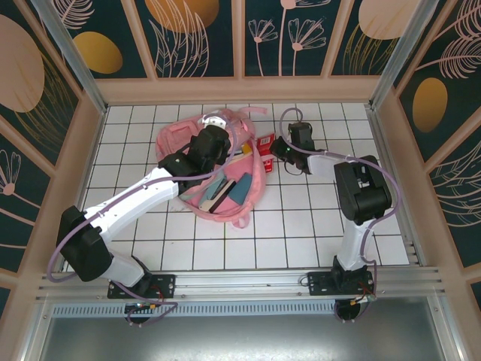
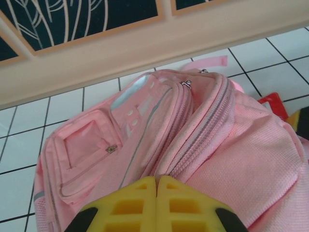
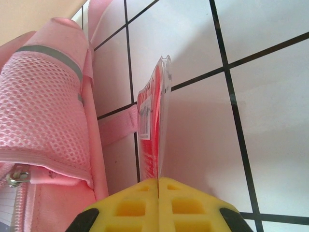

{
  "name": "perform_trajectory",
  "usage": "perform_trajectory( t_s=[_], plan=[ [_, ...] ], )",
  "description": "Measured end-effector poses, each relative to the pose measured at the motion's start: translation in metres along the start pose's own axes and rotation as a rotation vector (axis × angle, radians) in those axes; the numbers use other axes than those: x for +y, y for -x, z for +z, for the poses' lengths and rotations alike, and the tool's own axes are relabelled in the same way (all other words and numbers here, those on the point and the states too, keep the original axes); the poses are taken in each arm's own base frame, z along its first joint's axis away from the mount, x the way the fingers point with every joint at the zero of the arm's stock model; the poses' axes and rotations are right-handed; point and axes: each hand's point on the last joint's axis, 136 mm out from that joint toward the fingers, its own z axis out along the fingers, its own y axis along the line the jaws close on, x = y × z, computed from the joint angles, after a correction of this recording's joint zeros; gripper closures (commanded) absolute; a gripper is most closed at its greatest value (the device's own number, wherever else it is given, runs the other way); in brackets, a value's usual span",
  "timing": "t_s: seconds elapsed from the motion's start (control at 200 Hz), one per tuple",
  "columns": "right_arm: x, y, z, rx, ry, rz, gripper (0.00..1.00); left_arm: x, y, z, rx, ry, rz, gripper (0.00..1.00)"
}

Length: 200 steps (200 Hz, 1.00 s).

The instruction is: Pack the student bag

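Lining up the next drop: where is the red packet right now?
In the top view the red packet sits just right of the student bag, pinched edge-on in the right gripper.

So the left arm (image 1: 135,197) is reaching way out on a diagonal, forward and to the right from its base. Its white forearm is stretching long and the black wrist is tipping downward at the end. The left gripper (image 2: 156,180) is sitting with its yellow fingers pressed flat together, no gap at all. The right arm (image 1: 353,226) is standing up from its base, bending at the black elbow and angling forward-left. The right gripper (image 3: 158,180) is clamping too, pinching a thin red packet (image 3: 153,121) that's sticking out edge-on between the fingers.
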Motion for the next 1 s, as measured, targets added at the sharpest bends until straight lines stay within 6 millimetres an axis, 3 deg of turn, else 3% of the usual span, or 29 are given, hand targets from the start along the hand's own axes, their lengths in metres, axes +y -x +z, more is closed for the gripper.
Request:
perform_trajectory(
  t_s=[0.165,0.275,0.385,0.566,0.766,1.001],
  plan=[
    [-0.004,-0.004,0.000,0.005,-0.006,0.019,0.96,0.011,0.004,-0.002,-0.018,0.063,-0.004,1.00],
    [-0.009,-0.007,0.000,0.007,-0.021,0.040,0.71,0.013,0.004,-0.004,-0.018,0.065,-0.004,1.00],
    [-0.021,-0.001,-0.001,-0.013,-0.043,0.059,0.61,0.014,-0.002,-0.004,-0.004,0.070,0.007,1.00],
    [-0.028,0.005,-0.002,-0.024,-0.048,0.068,0.60,0.024,-0.007,-0.005,0.011,0.124,0.027,1.00],
    [-0.024,0.010,0.018,0.010,-0.039,0.043,0.60,0.034,-0.007,-0.007,0.010,0.179,0.038,1.00],
    [-0.039,0.003,0.027,0.048,-0.061,0.050,0.64,0.035,-0.009,-0.007,0.016,0.186,0.044,1.00]
  ],
)
